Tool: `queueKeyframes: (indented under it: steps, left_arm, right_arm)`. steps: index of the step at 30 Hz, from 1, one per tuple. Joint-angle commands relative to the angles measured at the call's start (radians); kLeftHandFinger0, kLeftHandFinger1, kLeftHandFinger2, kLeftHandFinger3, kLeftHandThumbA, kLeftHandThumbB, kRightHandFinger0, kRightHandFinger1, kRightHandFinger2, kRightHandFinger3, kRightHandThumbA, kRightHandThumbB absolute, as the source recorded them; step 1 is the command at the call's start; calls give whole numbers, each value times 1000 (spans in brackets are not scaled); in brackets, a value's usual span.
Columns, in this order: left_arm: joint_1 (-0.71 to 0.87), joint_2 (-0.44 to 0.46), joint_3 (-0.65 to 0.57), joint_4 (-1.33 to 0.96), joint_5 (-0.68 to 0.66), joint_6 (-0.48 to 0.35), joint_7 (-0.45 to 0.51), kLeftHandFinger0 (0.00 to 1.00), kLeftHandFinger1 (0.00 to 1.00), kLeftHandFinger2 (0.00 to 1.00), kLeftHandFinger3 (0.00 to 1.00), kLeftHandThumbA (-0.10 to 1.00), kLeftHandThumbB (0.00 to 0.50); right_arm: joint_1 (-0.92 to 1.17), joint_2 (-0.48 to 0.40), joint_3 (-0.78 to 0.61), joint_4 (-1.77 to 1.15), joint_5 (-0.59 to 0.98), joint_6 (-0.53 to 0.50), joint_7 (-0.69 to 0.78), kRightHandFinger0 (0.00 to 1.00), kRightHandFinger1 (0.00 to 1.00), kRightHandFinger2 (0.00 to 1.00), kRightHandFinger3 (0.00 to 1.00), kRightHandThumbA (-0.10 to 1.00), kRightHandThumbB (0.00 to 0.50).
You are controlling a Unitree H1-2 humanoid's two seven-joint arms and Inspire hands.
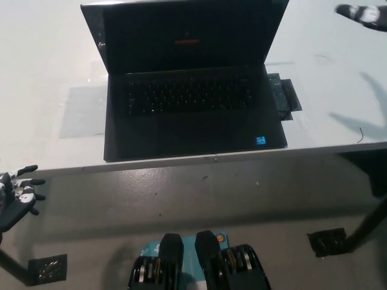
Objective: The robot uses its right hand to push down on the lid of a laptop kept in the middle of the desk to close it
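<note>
Bench: white, laptop central, lid upright at 12 o'clock.
Right robot hand: 2 o'clock, raised toward lid; fingers' state unclear.
Left robot hand: 8 o'clock, idle, fingers spread, empty.

The laptop has a matt black shell, its dark screen faintly glossy and its keys dull plastic (a small glossy blue sticker sits on the palm rest). The desk is smooth, matt white, with a clear film patch lying flat on it. The floor looks like smooth, slightly glossy grey concrete.
</note>
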Motion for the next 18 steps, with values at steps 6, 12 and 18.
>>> queueKeyframes:
  steps: [6, 12, 18]
  left_arm:
    - [-27, 37, 1, -33, -7, -1, -19, 398, 516, 652, 777, 173, 4]
    - [-29, 45, -10, -26, 4, -13, -24, 416, 532, 676, 791, 172, 3]
    - [-33, 50, -19, -33, 6, -2, -28, 408, 523, 670, 814, 158, 0]
  right_arm:
    - [-183, 47, 104, 135, -134, -109, 89, 1000, 1000, 1000, 1000, 1000, 355]
    - [-277, 96, 220, 304, -220, -212, 166, 1000, 1000, 943, 1000, 1000, 420]
    - [-332, 149, 294, 432, -282, -320, 189, 1000, 1000, 885, 980, 1000, 419]
